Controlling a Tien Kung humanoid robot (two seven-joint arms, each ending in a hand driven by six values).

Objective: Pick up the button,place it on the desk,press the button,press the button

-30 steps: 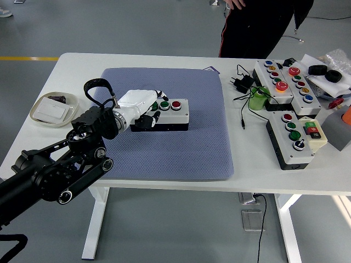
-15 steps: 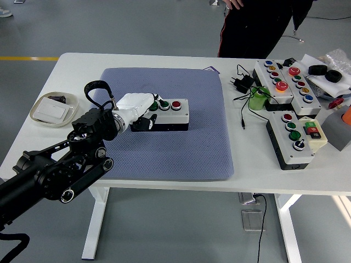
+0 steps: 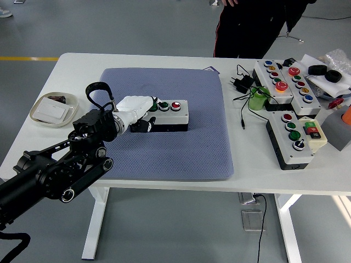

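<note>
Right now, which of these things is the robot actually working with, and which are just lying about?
In use:
- left hand, resting on the box's left end
- button box on the blue mat

Lying about:
- four other button boxes
- green roll
- black plug
- dish
- black rings

A white table (image 3: 71, 63) carries a blue-grey mat (image 3: 175, 142) at its centre. At nine o'clock sits a shallow dish (image 3: 39, 116); at three o'clock, four button boxes (image 3: 296, 139).

Blue-grey mat (image 3: 181, 153) lying on white table (image 3: 66, 66), plate (image 3: 52, 109) sitting at left, 4 spare button boxes (image 3: 285, 82) resting at right, person (image 3: 247, 27) standing behind.
</note>
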